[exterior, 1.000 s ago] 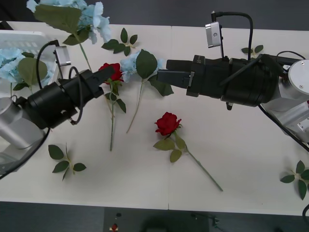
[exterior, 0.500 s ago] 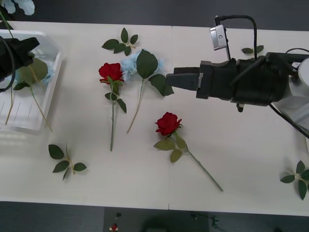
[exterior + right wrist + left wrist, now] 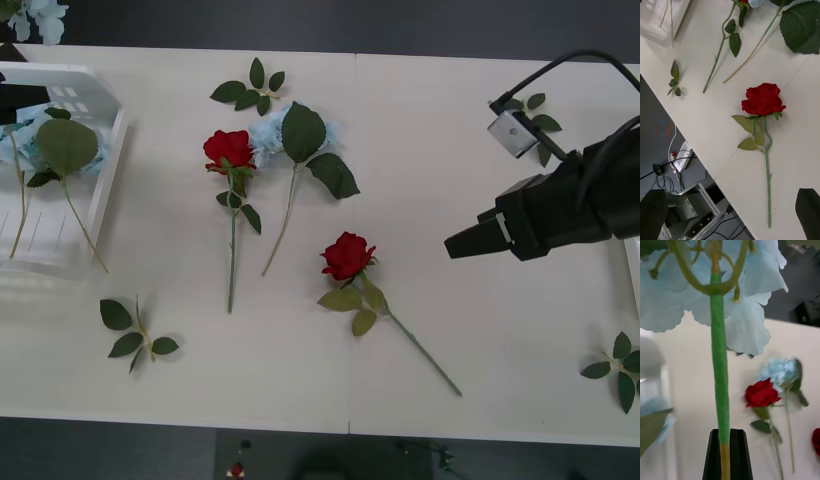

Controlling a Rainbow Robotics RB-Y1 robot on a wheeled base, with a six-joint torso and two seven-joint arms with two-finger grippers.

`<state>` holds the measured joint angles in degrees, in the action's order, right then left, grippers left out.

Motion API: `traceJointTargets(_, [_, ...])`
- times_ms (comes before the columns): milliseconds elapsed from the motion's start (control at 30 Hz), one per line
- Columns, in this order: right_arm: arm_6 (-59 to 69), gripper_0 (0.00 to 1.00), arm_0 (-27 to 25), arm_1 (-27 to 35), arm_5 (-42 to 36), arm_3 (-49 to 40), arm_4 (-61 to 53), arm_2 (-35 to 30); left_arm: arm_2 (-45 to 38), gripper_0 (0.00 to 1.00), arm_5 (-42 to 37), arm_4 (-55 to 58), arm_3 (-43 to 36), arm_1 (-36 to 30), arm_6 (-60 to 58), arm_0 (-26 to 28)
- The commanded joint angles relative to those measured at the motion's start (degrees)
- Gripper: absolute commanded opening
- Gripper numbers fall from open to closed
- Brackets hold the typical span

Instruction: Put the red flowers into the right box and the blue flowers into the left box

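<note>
My left gripper [image 3: 727,435] is shut on the green stem of a blue flower [image 3: 733,296]. In the front view it [image 3: 18,98] sits at the far left over the left box [image 3: 110,150], and the held bloom [image 3: 32,15] reaches past the table's far edge. Another blue flower [image 3: 55,145] lies inside that white basket. A third [image 3: 268,130] lies on the table under its leaves, beside a red flower [image 3: 229,148]. A second red flower [image 3: 347,255] [image 3: 763,99] lies mid-table. My right gripper [image 3: 460,243] hovers open to its right. A thin white rim [image 3: 634,275] at the right edge may be the right box.
Loose green leaf sprigs lie near the front left [image 3: 135,335], at the back centre [image 3: 255,85], at the back right [image 3: 535,110] and at the front right [image 3: 615,370]. The table's front edge [image 3: 703,150] runs close to the tip of the mid-table rose's stem.
My left arm swung from the table's middle to the far left over the basket, carrying the blue flower. My right arm drew back to the right, away from the flowers.
</note>
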<state>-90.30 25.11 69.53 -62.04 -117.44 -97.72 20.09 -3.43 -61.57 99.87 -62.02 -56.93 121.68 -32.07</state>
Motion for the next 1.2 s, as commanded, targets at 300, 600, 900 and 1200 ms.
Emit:
traceJointTargets(300, [19.9, 1.00, -5.1, -8.0, 5.4, -9.0, 35.8, 11.2, -21.9, 0.00, -19.5, -43.6, -12.9, -3.1, -12.1, -0.3])
traceJointTargets(600, [21.8, 1.00, -4.1, -18.0, 5.4, -3.4, 57.6, 19.2, -21.3, 0.90, -13.2, -47.4, -16.2, -3.1, -12.2, 5.4])
traceJointTargets(900, [22.5, 1.00, -0.9, -26.5, 6.0, 6.7, 64.9, 22.4, -18.9, 0.95, -16.4, -34.8, -16.3, -2.9, -12.0, 5.5])
traceJointTargets(1200, [22.5, 1.00, 2.2, -33.0, 6.2, 15.0, 68.9, 23.8, -9.0, 0.95, -15.8, -34.7, -24.6, 5.6, -18.7, 2.3])
